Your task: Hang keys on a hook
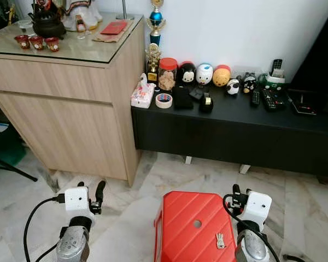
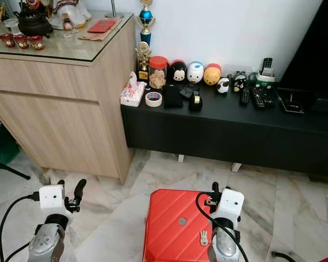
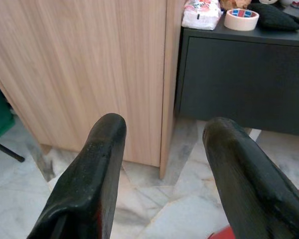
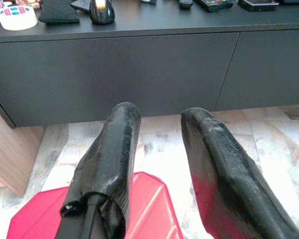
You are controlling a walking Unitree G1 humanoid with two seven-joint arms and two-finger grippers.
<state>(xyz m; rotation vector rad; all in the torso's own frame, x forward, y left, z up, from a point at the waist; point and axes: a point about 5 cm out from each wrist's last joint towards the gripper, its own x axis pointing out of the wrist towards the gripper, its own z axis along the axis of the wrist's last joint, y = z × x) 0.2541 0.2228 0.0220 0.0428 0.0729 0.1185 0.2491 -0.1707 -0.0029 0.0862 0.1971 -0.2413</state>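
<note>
A small silver bunch of keys [image 1: 220, 240] lies on the top of a red ribbed stool [image 1: 186, 229] on the marble floor right in front of me. My right gripper [image 1: 238, 194] hangs just right of the stool's far corner, a little beyond the keys. In the right wrist view its fingers [image 4: 117, 149] stand apart with nothing between them. My left gripper [image 1: 92, 191] hovers over the floor to the left of the stool, near the wooden cabinet's corner. Its fingers [image 3: 97, 164] are spread wide and hold nothing.
A light wooden cabinet [image 1: 71, 98] with a glass top and tea set stands at the left. A low black console [image 1: 235, 131] runs along the white wall, carrying a tape roll [image 1: 164, 100], tissue pack [image 1: 142, 93], figurines and remotes [image 1: 270, 99]. Marble floor [image 1: 295, 202] lies between.
</note>
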